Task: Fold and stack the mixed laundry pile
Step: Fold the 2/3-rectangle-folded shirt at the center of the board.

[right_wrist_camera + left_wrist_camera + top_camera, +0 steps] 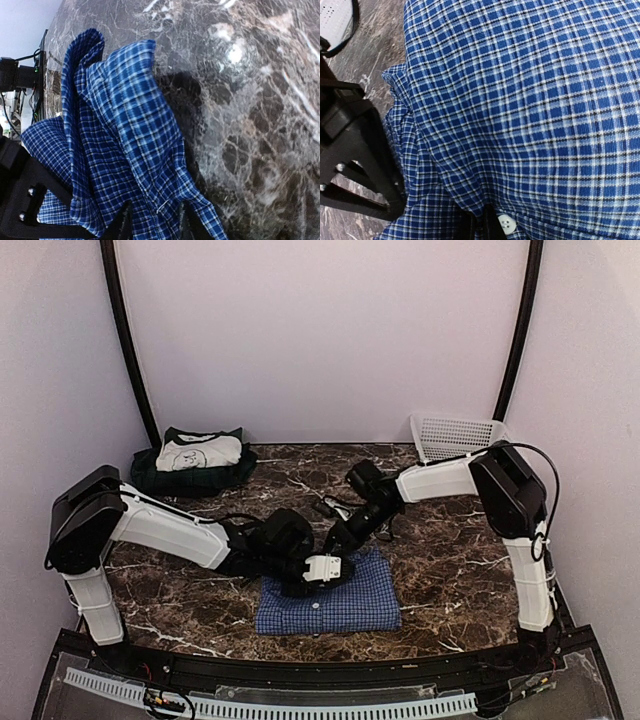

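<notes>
Shirt (pixel 335 608), blue-and-white checked, lies partly folded on the near middle of the bench (pixel 450 570). Left jaws pinch and right jaws are opening at its far edge, raised a little, probably to bring that edge over for the next fold.

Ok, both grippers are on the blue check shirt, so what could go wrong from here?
1. The left gripper and right gripper sit close together at the far edge of the blue check shirt; they could knock each other.
2. The right gripper is opening at a bunched, raised flap, so the fold may land crooked.
3. The left gripper pinches fabric beside a white button; that thin hold might slip.
</notes>
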You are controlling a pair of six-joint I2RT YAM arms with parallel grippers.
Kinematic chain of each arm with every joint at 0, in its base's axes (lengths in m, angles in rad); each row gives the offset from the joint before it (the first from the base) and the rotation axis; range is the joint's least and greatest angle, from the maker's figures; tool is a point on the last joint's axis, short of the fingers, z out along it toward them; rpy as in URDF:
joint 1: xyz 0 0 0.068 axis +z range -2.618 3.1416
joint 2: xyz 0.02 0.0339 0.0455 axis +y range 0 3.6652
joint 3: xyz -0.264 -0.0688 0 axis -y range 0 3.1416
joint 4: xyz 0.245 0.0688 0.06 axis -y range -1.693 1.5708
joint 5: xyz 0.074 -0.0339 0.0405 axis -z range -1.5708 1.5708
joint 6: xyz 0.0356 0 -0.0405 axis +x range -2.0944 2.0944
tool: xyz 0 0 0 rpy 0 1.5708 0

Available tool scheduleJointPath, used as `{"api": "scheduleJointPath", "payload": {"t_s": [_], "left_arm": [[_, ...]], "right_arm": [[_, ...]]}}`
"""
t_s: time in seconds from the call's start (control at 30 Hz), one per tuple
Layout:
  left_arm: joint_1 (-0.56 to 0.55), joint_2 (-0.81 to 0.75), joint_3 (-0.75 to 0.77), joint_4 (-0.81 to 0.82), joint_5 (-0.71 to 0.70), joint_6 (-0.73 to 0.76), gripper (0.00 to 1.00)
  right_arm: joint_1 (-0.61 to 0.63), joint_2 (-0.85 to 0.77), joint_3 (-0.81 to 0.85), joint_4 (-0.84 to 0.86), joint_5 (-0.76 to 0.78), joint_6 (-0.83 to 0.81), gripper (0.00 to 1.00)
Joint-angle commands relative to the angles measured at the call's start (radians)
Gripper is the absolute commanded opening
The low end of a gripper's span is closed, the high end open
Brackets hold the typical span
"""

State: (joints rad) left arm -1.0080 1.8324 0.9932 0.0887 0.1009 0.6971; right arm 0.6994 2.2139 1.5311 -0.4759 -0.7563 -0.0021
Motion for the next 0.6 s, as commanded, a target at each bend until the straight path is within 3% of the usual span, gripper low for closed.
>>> {"api": "scheduleJointPath", "payload": {"t_s": [0.0,0.1,0.23,0.43,0.57], "left_arm": [[-0.060,-0.050,-0.081,-0.022,0.021,-0.101,0.00],[-0.089,-0.076,-0.104,-0.028,0.009,-0.121,0.00],[-0.105,-0.143,-0.109,-0.054,-0.006,-0.131,0.00],[-0.106,-0.243,-0.084,-0.110,0.003,-0.125,0.00],[-0.106,-0.258,-0.064,-0.152,0.009,-0.118,0.00]], "right_arm": [[-0.005,-0.107,-0.017,-0.006,0.064,0.030,0.36],[-0.034,-0.124,0.069,-0.057,0.124,0.027,0.42],[-0.047,-0.114,0.190,-0.154,0.203,-0.010,0.42],[-0.031,-0.129,0.174,-0.144,0.026,-0.017,0.34],[0.012,-0.072,0.170,-0.146,0.011,-0.025,0.27]]}}
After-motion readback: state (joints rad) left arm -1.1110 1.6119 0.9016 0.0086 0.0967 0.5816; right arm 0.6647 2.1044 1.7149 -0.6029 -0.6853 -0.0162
